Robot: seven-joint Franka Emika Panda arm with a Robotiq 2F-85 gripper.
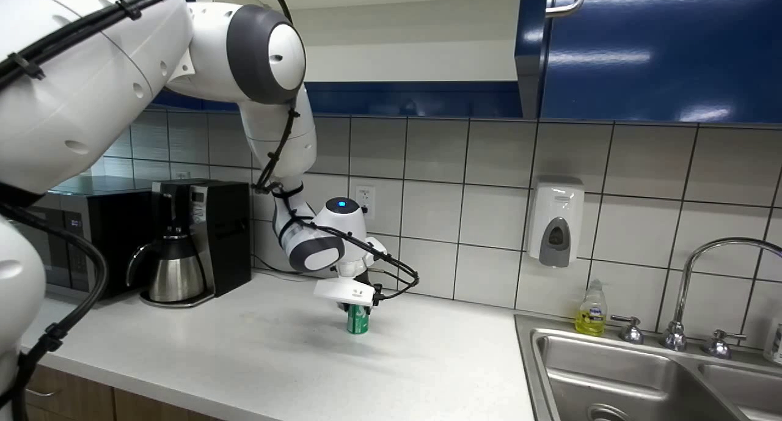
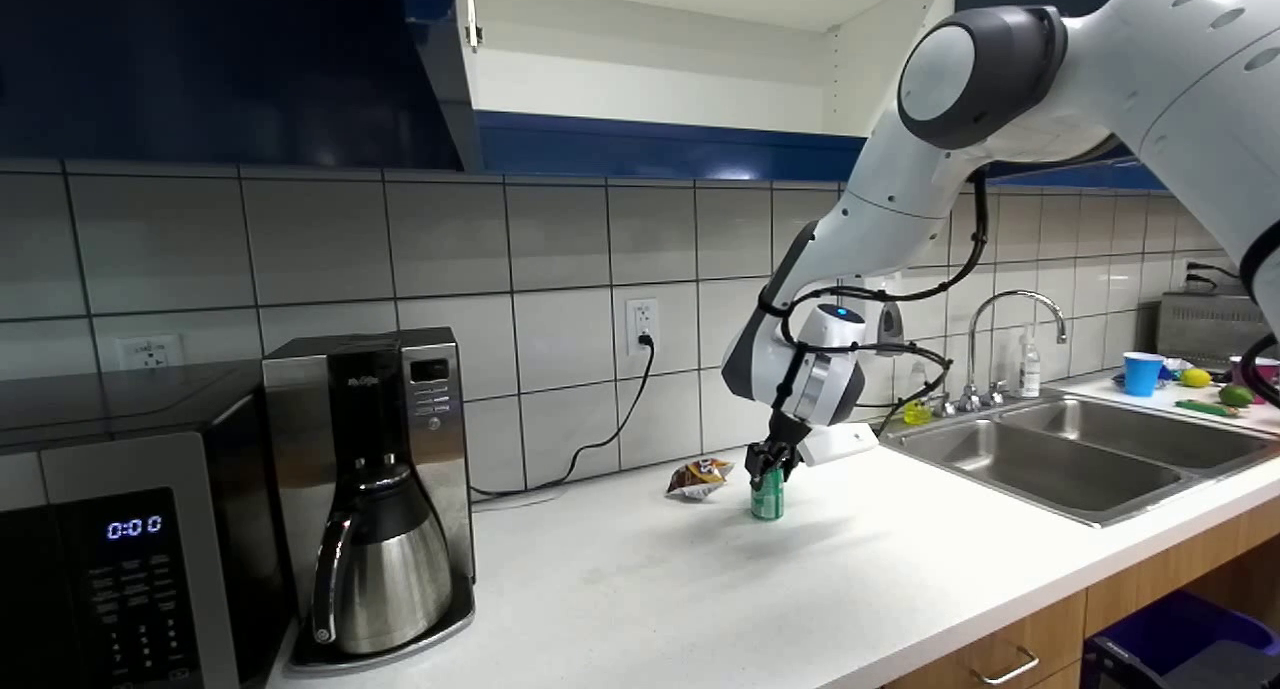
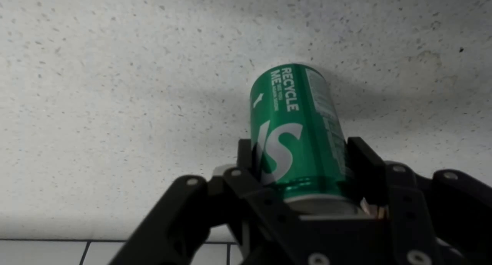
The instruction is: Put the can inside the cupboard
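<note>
The green can [image 1: 358, 323] stands upright on the white counter in both exterior views [image 2: 768, 499]. In the wrist view the can [image 3: 294, 103] fills the space between the fingers, its silvery top end toward the palm. My gripper [image 3: 299, 144] points down with a finger against each side of the can's upper part, no gap showing. It appears shut on the can. The gripper also shows in both exterior views [image 1: 356, 308] [image 2: 772, 461]. The cupboard [image 1: 421, 60] hangs above, open, with a white interior [image 2: 650, 59] and dark blue doors. The arm hides part of it.
A brownish snack bag [image 2: 698, 477] lies beside the can near the wall. A coffee maker [image 1: 232, 237] and black microwave [image 1: 91, 237] stand at one end. A sink [image 1: 605, 366] with a faucet [image 1: 681, 286] is at the other. A soap dispenser [image 1: 556, 222] hangs on the tiles.
</note>
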